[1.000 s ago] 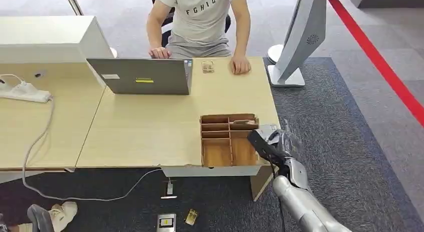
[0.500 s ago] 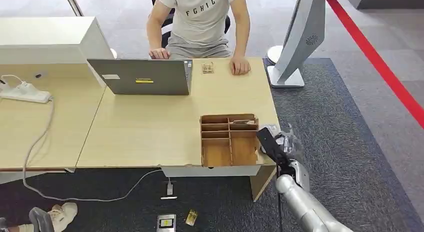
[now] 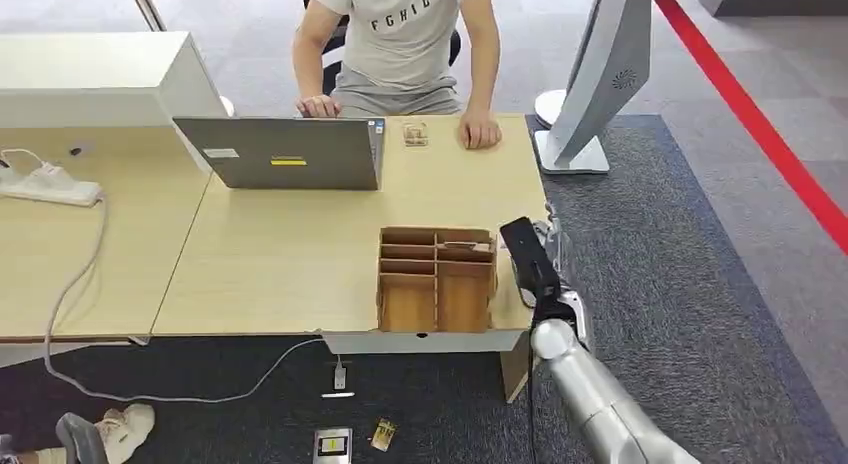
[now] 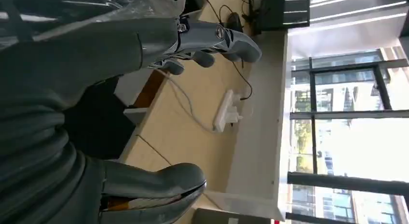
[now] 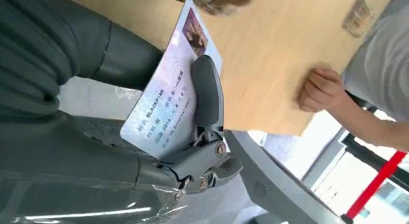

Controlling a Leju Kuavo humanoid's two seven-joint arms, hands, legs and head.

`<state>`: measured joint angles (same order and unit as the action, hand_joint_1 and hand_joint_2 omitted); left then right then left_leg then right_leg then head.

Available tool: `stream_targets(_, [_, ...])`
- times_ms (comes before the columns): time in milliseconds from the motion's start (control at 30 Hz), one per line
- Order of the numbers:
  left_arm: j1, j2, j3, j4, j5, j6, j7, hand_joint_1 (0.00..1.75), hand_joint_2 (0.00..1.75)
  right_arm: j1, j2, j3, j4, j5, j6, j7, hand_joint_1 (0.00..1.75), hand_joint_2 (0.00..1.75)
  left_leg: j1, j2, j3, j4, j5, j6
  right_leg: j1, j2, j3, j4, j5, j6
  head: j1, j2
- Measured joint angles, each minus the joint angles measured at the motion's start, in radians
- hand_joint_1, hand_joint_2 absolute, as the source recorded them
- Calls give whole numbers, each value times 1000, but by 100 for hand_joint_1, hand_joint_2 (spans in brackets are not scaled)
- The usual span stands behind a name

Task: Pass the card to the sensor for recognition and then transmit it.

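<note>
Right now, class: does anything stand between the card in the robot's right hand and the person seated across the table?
The right hand holds the card at the table's near right corner. Bare table lies toward the person's hand. The wooden tray sits beside the hand, off that line. Nothing visible blocks it.

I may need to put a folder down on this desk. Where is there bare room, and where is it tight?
Bare wood lies between the laptop and the wooden organizer, and left of the organizer to the desk seam. It is crowded at the right edge, where the right hand holds the card beside the organizer, and at the far edge by the person's hands.
</note>
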<state>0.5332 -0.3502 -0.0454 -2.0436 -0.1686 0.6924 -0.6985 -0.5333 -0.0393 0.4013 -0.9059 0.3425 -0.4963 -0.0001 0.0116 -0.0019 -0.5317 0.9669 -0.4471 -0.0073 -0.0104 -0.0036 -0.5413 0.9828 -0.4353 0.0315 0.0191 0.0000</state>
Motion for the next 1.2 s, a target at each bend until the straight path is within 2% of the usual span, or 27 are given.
stream_targets(233, [-11, 0, 8, -1, 47, 0, -1, 0, 175, -63, -35, 15, -130, 211, -74, 176, 175, 175, 0, 0, 0, 0, 0, 0, 0, 0, 0, 0, 0, 0, 0, 0])
stream_targets(400, [-23, 0, 15, -11, 66, 0, -2, 0, 175, -90, -66, 18, -210, 284, -65, 259, 175, 175, 0, 0, 0, 0, 0, 0, 0, 0, 0, 0, 1, 0, 0, 0])
stream_targets(600, [-38, 0, 16, -29, 85, 0, -2, 0, 175, -117, -72, 34, -272, 411, -12, 327, 175, 175, 0, 0, 0, 0, 0, 0, 0, 0, 0, 0, 0, 0, 0, 0])
stream_targets(800, [-45, 0, 18, -40, 94, 0, -2, 0, 175, -143, -40, 76, -268, 466, 5, 337, 175, 175, 0, 0, -1, 0, 0, 0, 0, 0, 0, 1, 0, 0, 0, 0])
stream_targets(933, [-45, 0, 34, -42, 140, 0, -2, 0, 175, -158, -6, 101, -221, 467, -3, 318, 175, 175, 0, 0, -1, 0, 0, 0, 0, 0, 0, 1, 0, 0, 0, 0])
stream_targets(1200, [-44, 0, 44, -43, 152, 0, -2, 0, 175, -174, 50, 132, -138, 497, -19, 296, 175, 175, 0, -1, -1, 0, 0, 0, 0, -1, -1, 0, 0, 1, 0, 0])
